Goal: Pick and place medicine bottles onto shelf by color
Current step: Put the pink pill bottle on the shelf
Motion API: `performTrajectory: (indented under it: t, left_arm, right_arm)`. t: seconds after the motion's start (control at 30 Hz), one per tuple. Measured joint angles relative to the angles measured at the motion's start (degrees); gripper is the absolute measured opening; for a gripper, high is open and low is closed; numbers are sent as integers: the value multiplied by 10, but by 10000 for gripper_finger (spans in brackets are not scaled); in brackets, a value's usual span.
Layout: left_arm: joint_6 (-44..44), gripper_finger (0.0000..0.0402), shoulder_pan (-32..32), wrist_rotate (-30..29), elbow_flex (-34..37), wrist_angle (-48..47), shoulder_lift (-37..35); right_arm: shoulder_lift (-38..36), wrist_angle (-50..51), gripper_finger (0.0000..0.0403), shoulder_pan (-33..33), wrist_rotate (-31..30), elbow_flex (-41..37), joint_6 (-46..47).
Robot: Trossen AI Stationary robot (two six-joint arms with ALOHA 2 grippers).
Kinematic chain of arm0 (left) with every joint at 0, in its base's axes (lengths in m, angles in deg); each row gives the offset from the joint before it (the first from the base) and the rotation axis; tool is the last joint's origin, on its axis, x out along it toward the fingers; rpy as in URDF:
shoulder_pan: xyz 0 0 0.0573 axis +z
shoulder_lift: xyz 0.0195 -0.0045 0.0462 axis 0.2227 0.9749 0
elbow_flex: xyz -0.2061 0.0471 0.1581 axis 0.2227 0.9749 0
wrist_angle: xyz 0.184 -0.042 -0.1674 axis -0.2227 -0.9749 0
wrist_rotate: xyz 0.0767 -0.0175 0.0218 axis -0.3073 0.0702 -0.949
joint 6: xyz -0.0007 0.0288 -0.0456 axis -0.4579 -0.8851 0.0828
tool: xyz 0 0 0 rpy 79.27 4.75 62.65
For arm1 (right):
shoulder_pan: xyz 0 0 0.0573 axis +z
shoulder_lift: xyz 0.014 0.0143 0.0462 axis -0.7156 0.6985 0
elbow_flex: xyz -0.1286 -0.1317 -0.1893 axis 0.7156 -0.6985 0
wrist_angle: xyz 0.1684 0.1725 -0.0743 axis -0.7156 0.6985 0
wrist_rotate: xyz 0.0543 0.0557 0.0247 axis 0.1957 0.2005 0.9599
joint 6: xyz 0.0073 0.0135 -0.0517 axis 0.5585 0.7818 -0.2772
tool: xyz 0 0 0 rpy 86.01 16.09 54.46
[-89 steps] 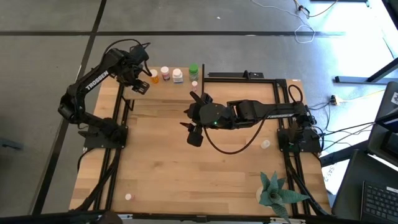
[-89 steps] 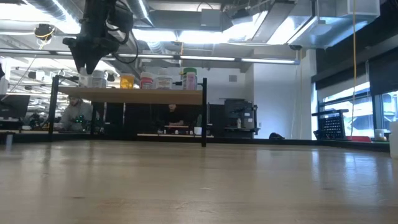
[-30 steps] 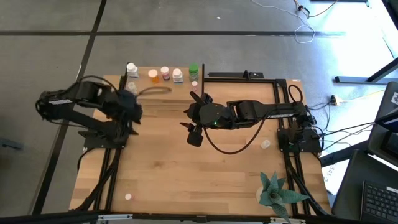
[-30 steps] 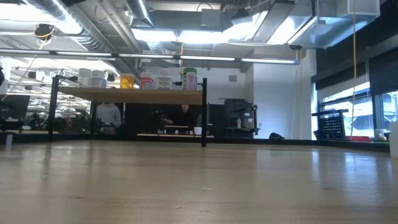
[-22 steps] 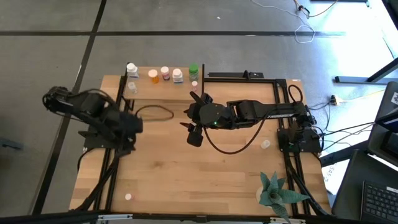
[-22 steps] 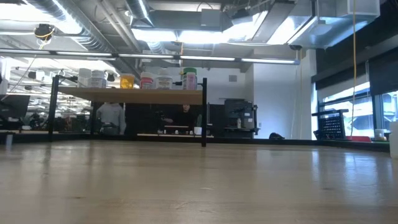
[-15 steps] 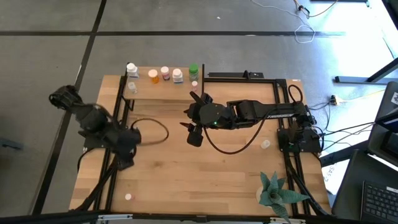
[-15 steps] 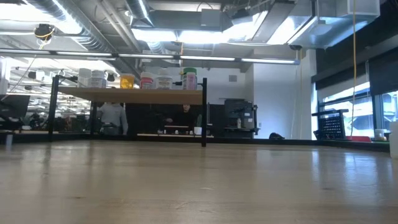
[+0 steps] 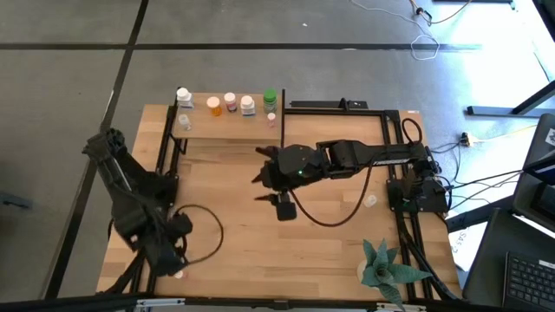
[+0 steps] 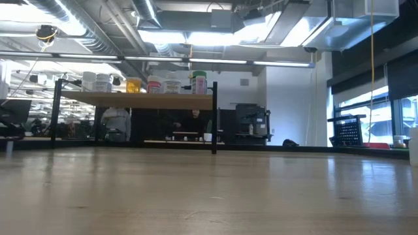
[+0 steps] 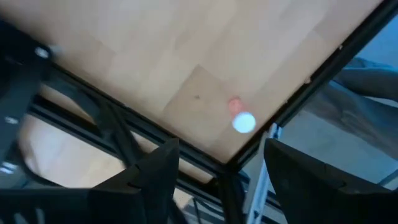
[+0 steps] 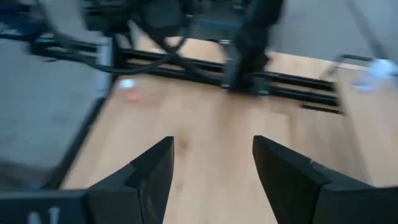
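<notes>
only left wrist view shows pink bottle [image 11: 238,117] clearly.

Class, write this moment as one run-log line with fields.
left tool: open, above pink bottle at table corner | right tool: open, mid-table, empty | shelf: seven bottles

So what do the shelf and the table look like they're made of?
The shelf looks like a light wood board with a matte finish, showing pale grain, carried on thin black posts that are probably metal. The table appears to be wood planks too: parallel seams run across it, with a soft sheen in the low view.
</notes>
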State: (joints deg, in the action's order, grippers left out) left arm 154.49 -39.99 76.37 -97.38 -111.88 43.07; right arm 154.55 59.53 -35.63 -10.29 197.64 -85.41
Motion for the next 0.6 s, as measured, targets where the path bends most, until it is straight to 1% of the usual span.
performTrajectory:
  t: [0.07,0.2,0.4,0.6]
  left_arm:
    - [19,228,-16,0,0,19,18]
    - [43,228,-38,0,0,50,57]
    - [55,228,-54,11,0,91,97]
    - [61,228,-54,9,0,131,106]
  right_arm:
    - [0,0,221,0,33,0,-15]
    - [0,0,221,0,69,0,-30]
    - [0,-2,221,0,71,0,-30]
    - [0,-5,221,0,71,0,-33]
